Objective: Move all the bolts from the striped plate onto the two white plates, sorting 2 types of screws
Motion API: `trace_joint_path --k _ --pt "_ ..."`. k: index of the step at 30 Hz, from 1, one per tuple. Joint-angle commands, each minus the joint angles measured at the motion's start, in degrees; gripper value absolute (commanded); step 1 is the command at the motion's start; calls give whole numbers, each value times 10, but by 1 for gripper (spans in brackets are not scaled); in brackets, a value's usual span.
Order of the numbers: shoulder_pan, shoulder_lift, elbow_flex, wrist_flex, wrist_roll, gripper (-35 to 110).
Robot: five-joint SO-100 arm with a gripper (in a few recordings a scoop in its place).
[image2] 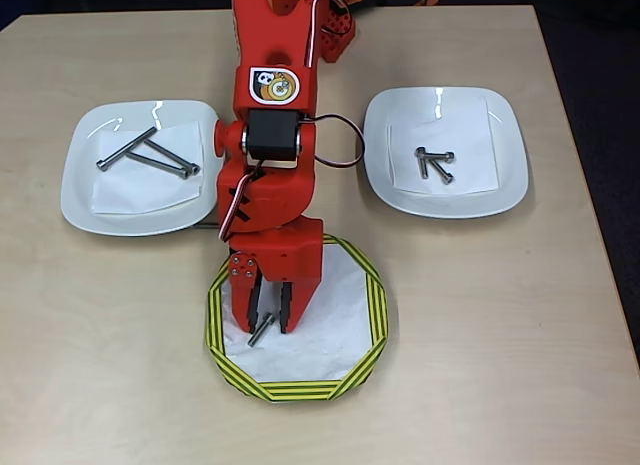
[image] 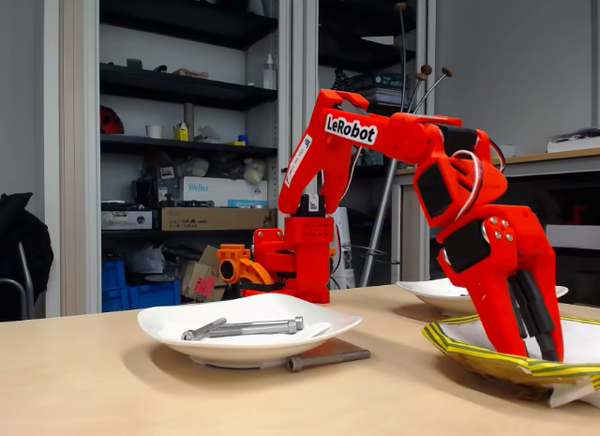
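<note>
**Gripper down in the striped plate, straddling a short bolt**

The red two-finger gripper [image2: 269, 318] is lowered into the paper plate with the yellow and dark green striped rim [image2: 372, 315]. Its fingers are parted narrowly. A short grey metal bolt [image2: 262, 330] lies tilted on the white centre right at the fingertips, its upper end between them; can't tell if they actually touch it.

In the overhead view, the plain white plate on the left [image2: 80, 190] holds three long slim bolts [image2: 150, 157] crossed near one end. The white plate on the right [image2: 505, 175] holds three stubby bolts [image2: 434, 163]. In the fixed view another long bolt [image: 327, 358] lies on the wooden table [image: 94, 389], tucked against the nearer white plate.
</note>
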Motion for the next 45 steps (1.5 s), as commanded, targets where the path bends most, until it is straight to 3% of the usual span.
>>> trace_joint_path --k 1,6,30,45 --pt "-1 4 -12 13 0 10" --pt "-1 4 -7 30 -1 0" --pt "-70 142 -83 253 -18 0" --pt "-244 464 341 157 128 0"
